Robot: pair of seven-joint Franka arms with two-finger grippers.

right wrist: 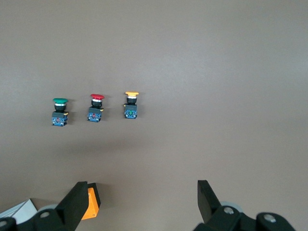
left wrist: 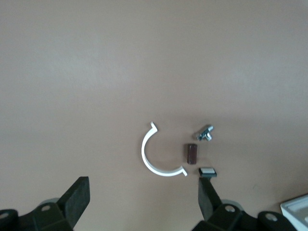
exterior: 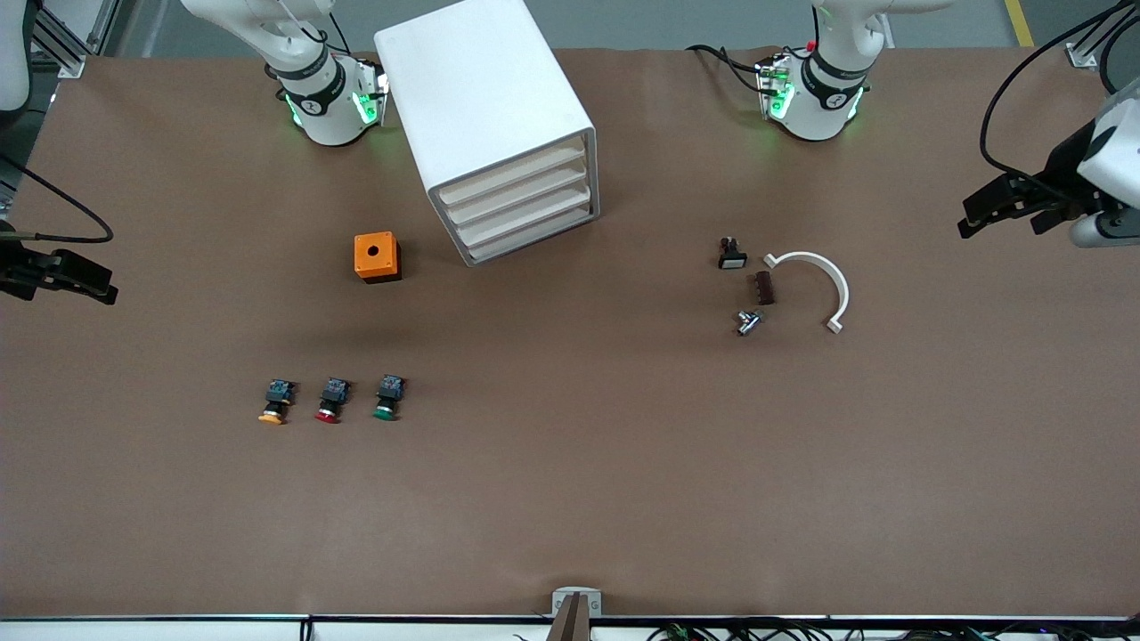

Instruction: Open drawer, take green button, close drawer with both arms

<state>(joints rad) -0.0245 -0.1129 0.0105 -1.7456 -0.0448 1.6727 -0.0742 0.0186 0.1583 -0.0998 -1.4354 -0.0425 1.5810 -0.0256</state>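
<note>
Brown tabletop [exterior: 570, 499] carries all items. Lowest drawer [exterior: 534, 239] of the cabinet [exterior: 481, 98] sits closed. Green button [exterior: 388, 397] lies nearer the camera, beside red and orange ones. Left pincer [exterior: 1011, 203] and right pincer [exterior: 67, 274] wait released at the table ends. No legible writing.

Illumination is even, diffuse and from overhead; the brown table [exterior: 570, 499] shows soft glare in both wrist views. The cabinet [exterior: 485, 116] top is bright white, close to overexposed. Shadows are soft and short: a faint dark patch lies on the table just below the orange box [exterior: 377, 257] in the front view. Green indicator lights glow at both arm bases. Both wrist views are slightly soft and darker toward the corners; the green button [right wrist: 59, 111] remains legible, with a broad dim shadow nearby.
</note>
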